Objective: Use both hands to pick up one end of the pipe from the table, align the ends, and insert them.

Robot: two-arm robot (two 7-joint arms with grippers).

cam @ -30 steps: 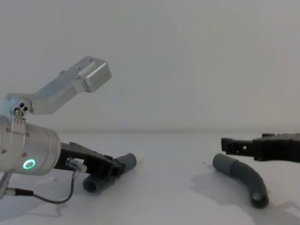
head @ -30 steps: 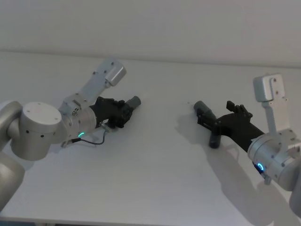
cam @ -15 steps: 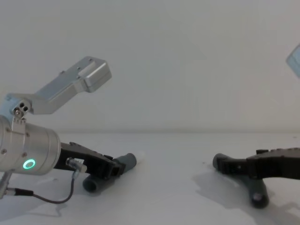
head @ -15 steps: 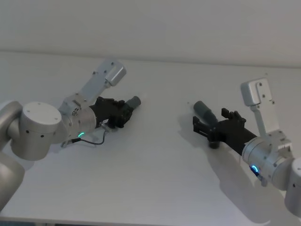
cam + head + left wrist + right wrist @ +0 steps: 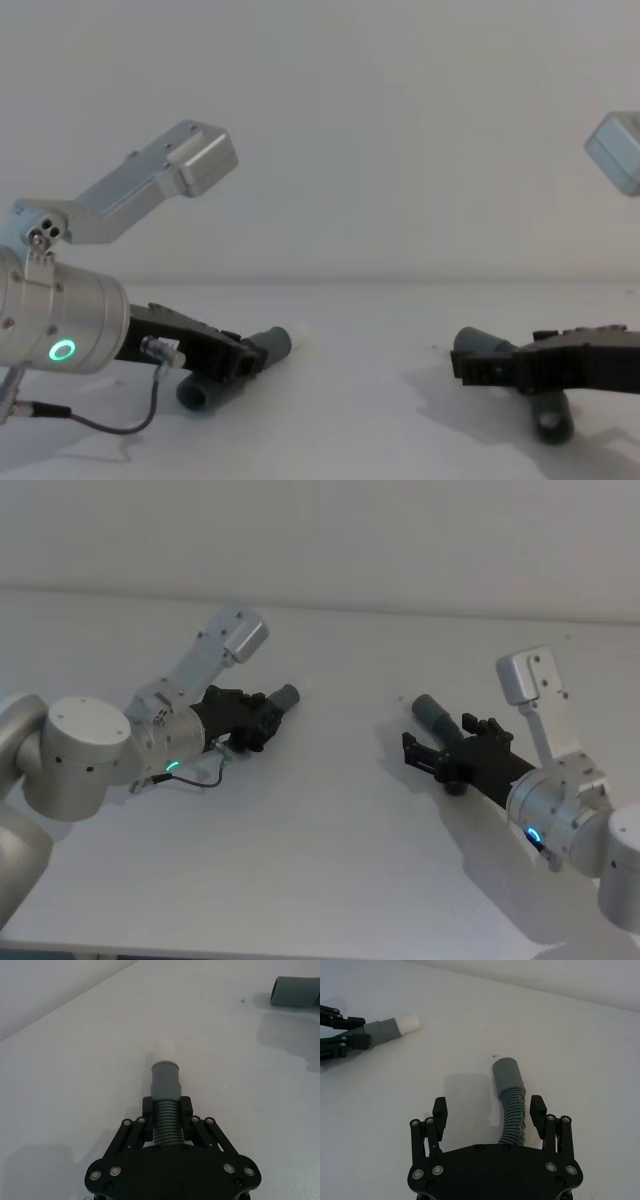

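On the white table [image 5: 320, 860] lie two dark-grey ribbed pieces of the pipe. My left gripper [image 5: 262, 717] [image 5: 167, 1116] is shut on the ribbed part of the left piece [image 5: 285, 696], low over the table. Its grey cuff [image 5: 165, 1080] and white tip [image 5: 167, 1050] stick out past the fingers toward the right. The right piece [image 5: 432, 711] [image 5: 507, 1076] lies on the table with its open-socket end [image 5: 478, 342] pointing left. My right gripper [image 5: 440, 738] [image 5: 488, 1108] is open and straddles its ribbed part, one finger on each side, not touching.
A bare stretch of table separates the two pieces. A thin black cable [image 5: 200, 780] loops on the table beside the left wrist. A plain white wall [image 5: 400, 130] rises behind the table's far edge.
My right gripper has moved down over the right piece, so its open fingers now stand on both sides of the hose. The left arm and its piece have not moved.
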